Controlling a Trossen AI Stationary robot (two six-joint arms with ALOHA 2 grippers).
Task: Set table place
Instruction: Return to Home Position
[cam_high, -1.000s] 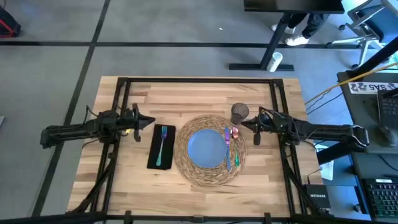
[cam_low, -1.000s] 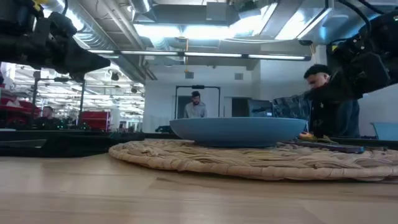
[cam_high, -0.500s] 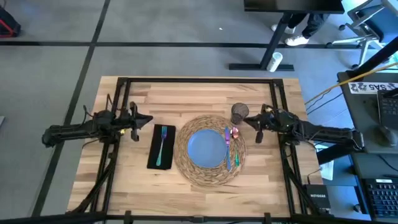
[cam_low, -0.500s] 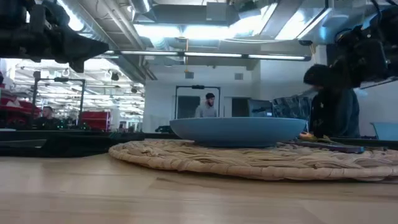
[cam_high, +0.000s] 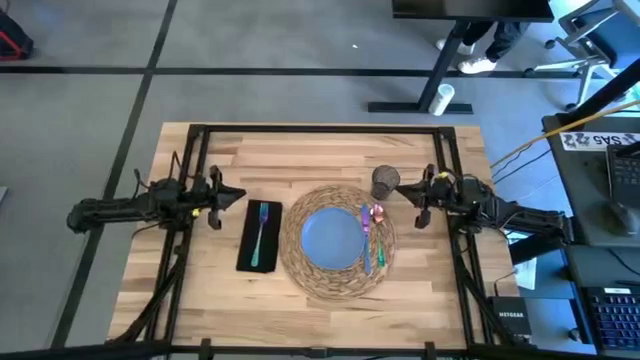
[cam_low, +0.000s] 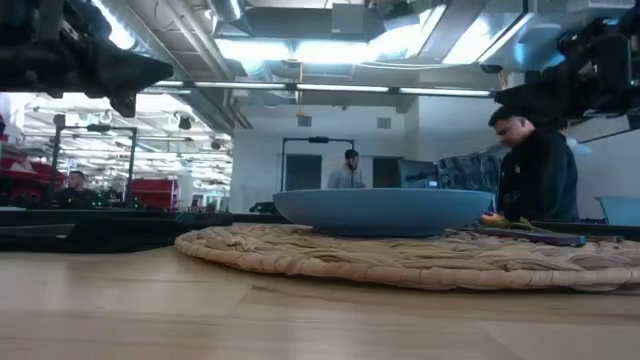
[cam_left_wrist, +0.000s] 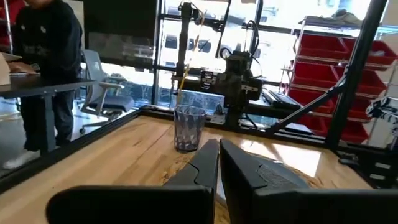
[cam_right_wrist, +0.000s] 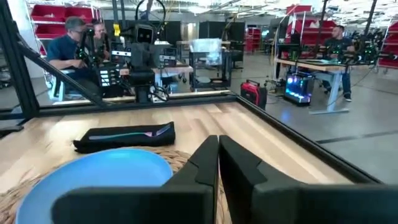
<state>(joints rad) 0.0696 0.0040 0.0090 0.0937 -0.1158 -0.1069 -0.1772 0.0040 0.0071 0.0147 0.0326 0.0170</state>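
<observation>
L pincer (cam_high: 240, 194) hung left of the placemat (cam_high: 310, 282), tips aimed at it. Jaws were narrow: in the left wrist view the two dark fingers (cam_left_wrist: 202, 165) sat nearly closed w/ only a slit btwn them, holding nothing. R pincer (cam_high: 405, 193) hung just off the placemat's right rim, tips pointing at it. It was also pinched to a slit and empty, per its fingers (cam_right_wrist: 202, 158) in the right wrist view. Neither touched any part of the setting.

Nearest the R pincer was the small grey cup (cam_high: 386, 182), upright at the placemat's top-right rim in the high view. Couldn't tell if it stood on the weave or just off it. Colourful-handled cutlery (cam_high: 372, 236) lay on the placemat's right part, just beside the plate (cam_high: 330, 240). The plate sat approx centred on the placemat w/ a ring of straw showing all round.

Nearest the L pincer was the black napkin (cam_high: 246, 256), flat on the wood just left of the placemat and clear of its rim. The teal fork (cam_high: 263, 232) lay along it.

Room: bare table (cam_high: 300, 150) showed btwn the placemat and every edge, most to its left and right, less behind and in front. Black frame (cam_high: 320, 127) ran along the edge behind the placemat. In the low view a person (cam_low: 537, 170) stood in the room well beyond the placemat.
</observation>
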